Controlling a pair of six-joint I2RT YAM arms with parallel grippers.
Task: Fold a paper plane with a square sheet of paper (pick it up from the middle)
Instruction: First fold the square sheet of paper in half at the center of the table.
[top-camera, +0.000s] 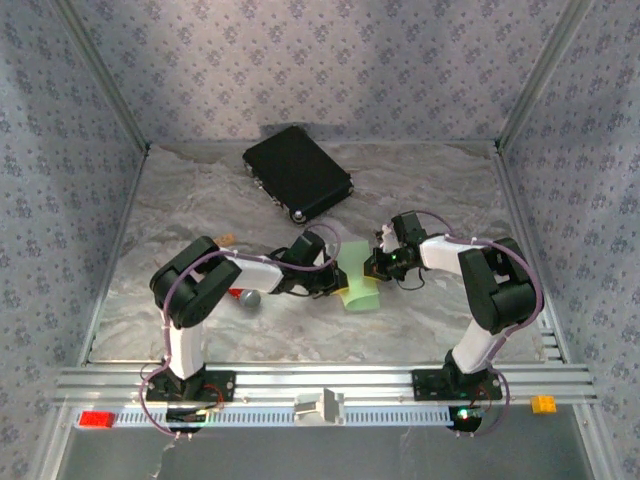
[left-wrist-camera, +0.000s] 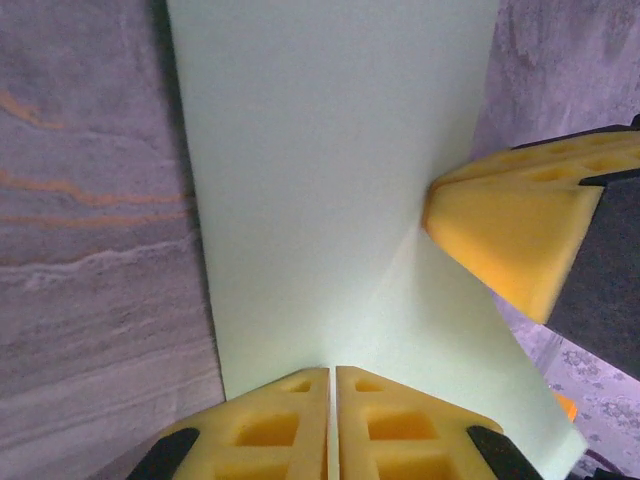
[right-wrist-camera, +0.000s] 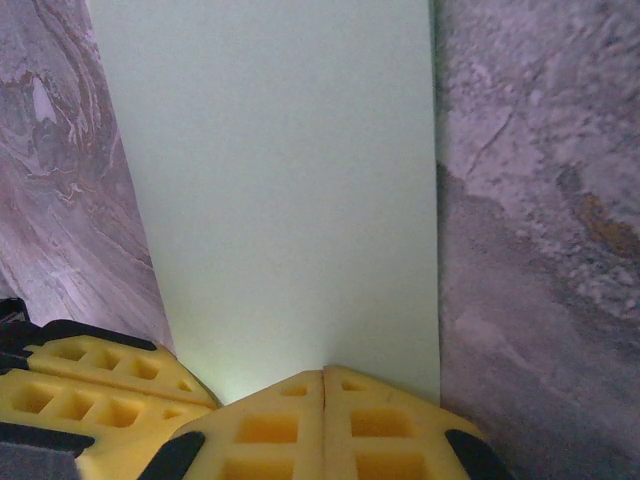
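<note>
The square sheet of paper (top-camera: 358, 287), pale green, sits on the near side of the black case (top-camera: 297, 172), toward the arm bases and slightly to the case's right. From above it looks bowed rather than flat, and whether any of it rests on the marbled table (top-camera: 200, 200) cannot be told. The left wrist view shows a faint diagonal crease across it.

The left gripper (top-camera: 322, 278) reaches it from the case's near-left; its fingers (left-wrist-camera: 270, 432) are slightly apart, over the sheet inside its edges. The right gripper (top-camera: 380, 265) reaches it from the case's near-right; its fingers (right-wrist-camera: 385, 432) are closed, their tips on the paper well inside its side edges. The two grippers sit just beside each other.

The likely trouble comes from that closeness. If the arms draw apart unevenly, the thin sheet could tear between the grippers. If they push together, it could buckle into a stray crease, and an off-centre fold would probably give a lopsided plane. The left fingers are not fully closed, so a quick swing could pull the paper free. The yellow fingers could also knock each other while re-gripping.

A red-handled tool (top-camera: 243, 296) lies nearer the bases than the case, left of the left gripper and apart from the sheet; a wide sweep of that arm might knock it.
</note>
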